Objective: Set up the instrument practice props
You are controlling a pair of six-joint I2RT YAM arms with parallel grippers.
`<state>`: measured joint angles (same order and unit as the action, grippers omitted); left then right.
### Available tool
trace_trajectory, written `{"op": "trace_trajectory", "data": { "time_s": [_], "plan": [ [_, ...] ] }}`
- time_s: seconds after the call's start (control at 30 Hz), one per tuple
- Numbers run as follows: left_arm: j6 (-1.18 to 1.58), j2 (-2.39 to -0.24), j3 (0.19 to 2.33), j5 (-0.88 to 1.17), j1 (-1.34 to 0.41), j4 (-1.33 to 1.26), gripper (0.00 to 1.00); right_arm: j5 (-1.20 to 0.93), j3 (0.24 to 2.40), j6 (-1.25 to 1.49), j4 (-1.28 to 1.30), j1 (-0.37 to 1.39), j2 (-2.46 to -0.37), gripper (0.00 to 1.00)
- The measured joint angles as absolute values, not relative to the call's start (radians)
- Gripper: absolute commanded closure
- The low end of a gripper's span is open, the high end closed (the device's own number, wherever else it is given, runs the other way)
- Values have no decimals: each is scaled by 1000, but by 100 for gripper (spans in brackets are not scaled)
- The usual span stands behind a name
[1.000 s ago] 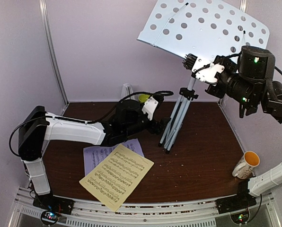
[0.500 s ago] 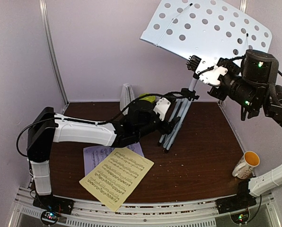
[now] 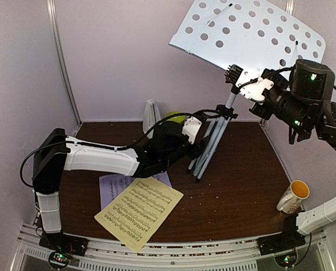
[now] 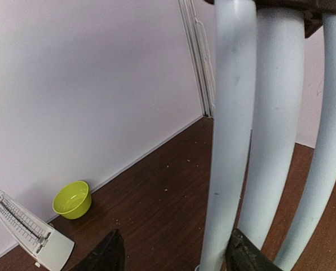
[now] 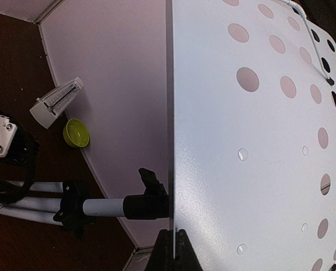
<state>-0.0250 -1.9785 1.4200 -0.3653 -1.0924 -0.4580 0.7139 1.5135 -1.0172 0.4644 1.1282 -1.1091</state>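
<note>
The music stand's white perforated desk (image 3: 247,34) hangs high at the right, and my right gripper (image 3: 242,78) is shut on its lower edge. In the right wrist view the fingertips (image 5: 173,248) pinch that thin edge beside the black knob. The grey tripod legs (image 3: 206,152) are folded together. My left gripper (image 3: 199,148) is open around one leg (image 4: 227,169); the left finger (image 4: 109,254) stands clear of it and the right finger (image 4: 244,257) is close against it. The yellow sheet (image 3: 138,210) lies over the lilac sheet (image 3: 113,186) near the front. The white metronome (image 3: 151,116) stands by the back wall.
A small green bowl (image 3: 175,117) sits at the back wall next to the metronome, partly behind my left arm. A white mug with an orange inside (image 3: 293,196) stands at the right edge. White walls close the table in at the back and on both sides.
My left gripper has moved slightly right at the tripod legs and its jaws have narrowed around one leg. The stand's desk has shifted slightly right with my right gripper.
</note>
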Motion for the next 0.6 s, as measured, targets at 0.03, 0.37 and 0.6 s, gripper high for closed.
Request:
{"op": "trace_trajectory", "data": {
  "time_s": [0.03, 0.37, 0.6],
  "plan": [
    [-28, -1978, 1414, -369, -1092, -461, 39, 714, 1514, -1016, 467, 1128, -1109, 100],
    [-47, -2001, 1474, -405, -1095, -429, 44, 710, 1514, -1000, 468, 1128, -1109, 100],
    [-73, -2051, 1591, -421, -1096, -387, 54, 710, 1514, -996, 467, 1128, -1111, 100]
  ]
}}
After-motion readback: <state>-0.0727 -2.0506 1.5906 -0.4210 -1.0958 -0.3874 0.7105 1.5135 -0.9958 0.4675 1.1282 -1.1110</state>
